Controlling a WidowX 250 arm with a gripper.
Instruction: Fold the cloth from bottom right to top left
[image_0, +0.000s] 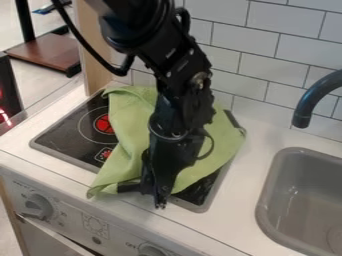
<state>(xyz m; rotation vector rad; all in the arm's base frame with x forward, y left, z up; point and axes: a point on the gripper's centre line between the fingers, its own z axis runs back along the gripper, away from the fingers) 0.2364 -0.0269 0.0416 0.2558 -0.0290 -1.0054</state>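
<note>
The black gripper hangs from the arm at the front edge of the stove, low over the front part of the cloth. The green cloth lies wrinkled across the black stove top, with one corner at the back left, one hanging toward the front left edge and one side reaching the back right. The arm hides the middle of the cloth. Some dark stove surface shows at the left and at the front right, beside the gripper. Whether the gripper holds any cloth cannot be made out.
A grey sink with a dark faucet is on the right. White tiled wall stands behind the counter. Control knobs line the front panel below the stove.
</note>
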